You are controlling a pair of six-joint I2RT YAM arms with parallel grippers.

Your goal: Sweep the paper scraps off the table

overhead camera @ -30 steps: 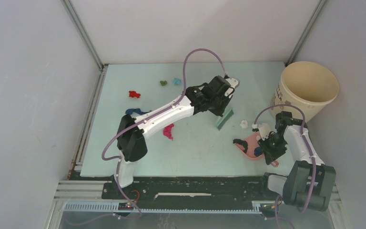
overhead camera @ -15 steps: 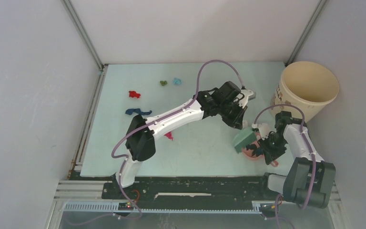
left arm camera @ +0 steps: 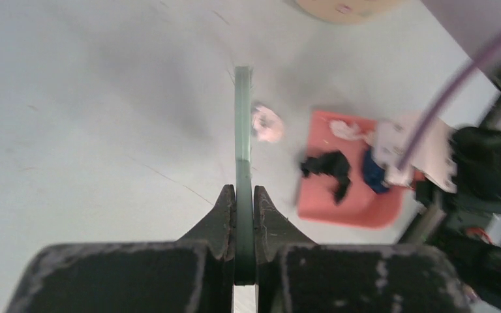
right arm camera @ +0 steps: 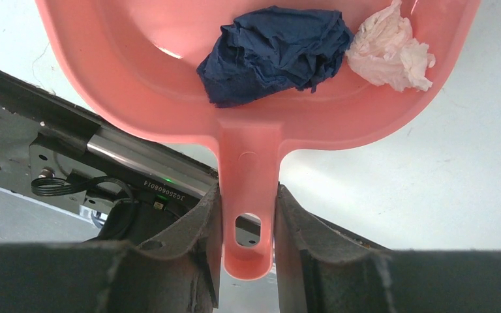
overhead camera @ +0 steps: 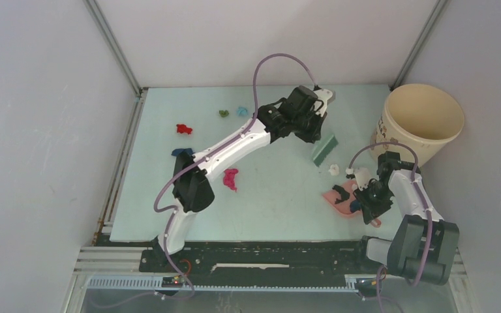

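Note:
My left gripper point(overhead camera: 316, 132) is shut on the teal-green hand brush point(overhead camera: 324, 150), held over the table point(overhead camera: 280, 195) just beyond a white paper scrap point(overhead camera: 333, 171). In the left wrist view my left gripper point(left arm camera: 242, 203) clamps the brush point(left arm camera: 242, 124) edge-on, with the white scrap point(left arm camera: 267, 124) right of it. My right gripper point(overhead camera: 368, 208) is shut on the handle of the salmon-pink dustpan point(overhead camera: 331, 195). In the right wrist view my right gripper point(right arm camera: 244, 222) grips the dustpan point(right arm camera: 137, 59), which holds a dark blue scrap point(right arm camera: 274, 52) and a white scrap point(right arm camera: 391, 55). Red point(overhead camera: 183, 128), green point(overhead camera: 224, 113), light blue point(overhead camera: 241, 111), dark blue point(overhead camera: 181, 152) and magenta point(overhead camera: 230, 177) scraps lie at the left.
A cream bucket point(overhead camera: 424, 120) stands at the table's far right corner, beyond my right arm. Grey walls close in the table at the back and both sides. A metal rail point(overhead camera: 117, 182) runs along the left edge.
The left arm swung the brush down to the dustpan's mouth half a second ago, then drew it back up and away. The dustpan and right gripper have barely moved.

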